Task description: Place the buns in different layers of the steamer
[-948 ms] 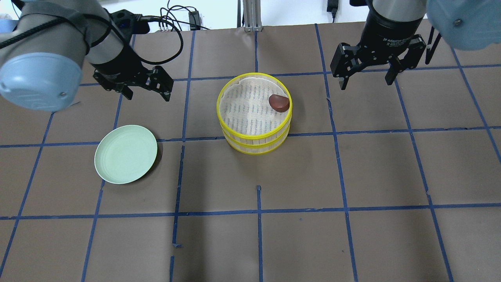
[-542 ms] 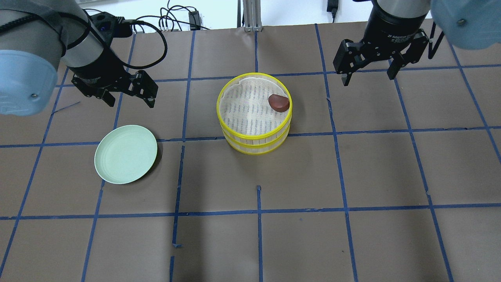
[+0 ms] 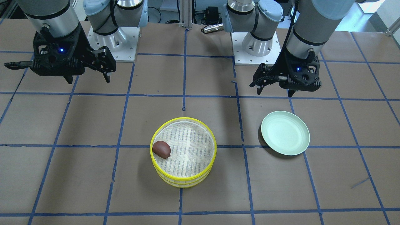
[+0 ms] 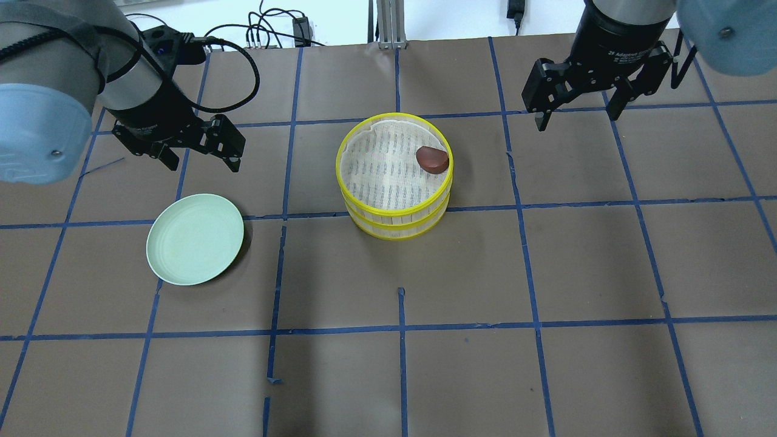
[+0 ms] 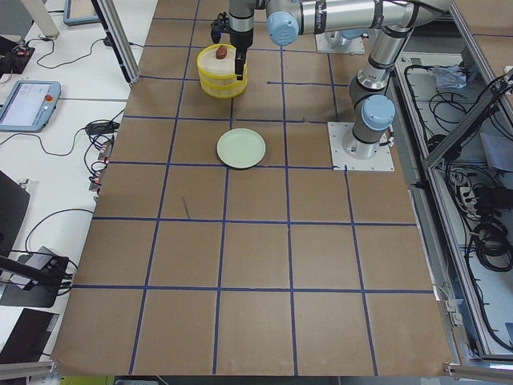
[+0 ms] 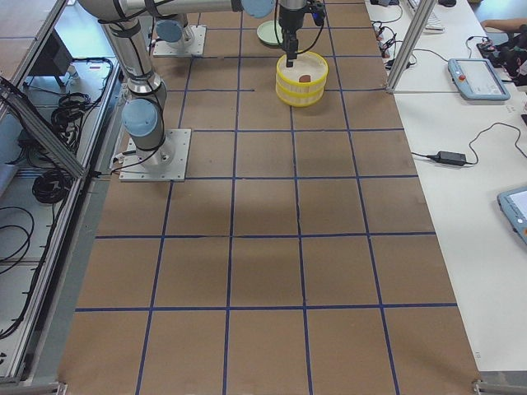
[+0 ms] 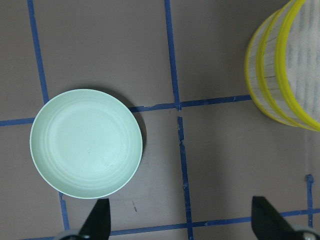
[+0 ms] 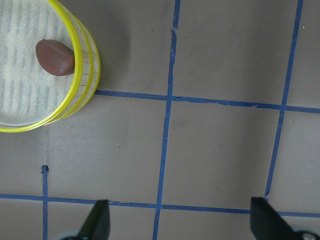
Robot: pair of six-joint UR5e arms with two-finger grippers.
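The dark reddish-brown bun [image 4: 432, 159] is found lying in the upper of the two stacked steamer trays [image 4: 394, 220], close against its yellow rim, while the left gripper [image 4: 201, 159], near the pale green plate [image 4: 195, 238], and the right gripper [image 4: 576, 120] are both held spread wide and empty, well apart from the stack.

White lettering [image 4: 626, 54] reading "2F Adaptive" runs across the black collar [image 4: 607, 39] just above the fingers of the robot's right hand [image 4: 576, 121], seen from overhead. The line carries on around the collar's curve, where the remaining characters cannot be made out. It is the only text that can be read. A handheld screen [image 5: 28, 104], well away from the hand and off the end of the bench [image 4: 400, 376], shows a pale display in the side view, but anything written on it is too small to read.
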